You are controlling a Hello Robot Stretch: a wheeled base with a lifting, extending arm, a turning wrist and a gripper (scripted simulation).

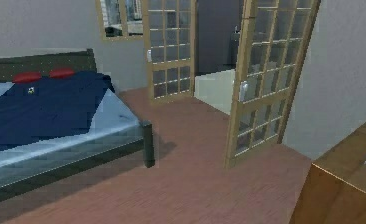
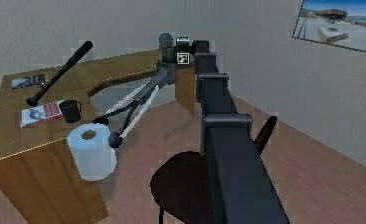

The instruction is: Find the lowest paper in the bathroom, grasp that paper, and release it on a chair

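A white toilet paper roll (image 2: 90,152) hangs at the far end of my gripper (image 2: 109,132), off the wooden desk's (image 2: 11,140) front edge and clear of the desk top and the floor, so the gripper holds it. The dark arm (image 2: 226,130) rises from the arm side view's bottom edge. A dark round-seated chair (image 2: 183,188) stands on the floor just below and right of the roll, partly hidden behind the arm.
On the desk lie a black bat (image 2: 61,70), a dark mug (image 2: 69,110) and a flat book (image 2: 35,116). The forward view has a blue bed (image 1: 51,120) at left, glass-paned doors (image 1: 266,80) standing open ahead and a wooden desk corner (image 1: 341,180) at right.
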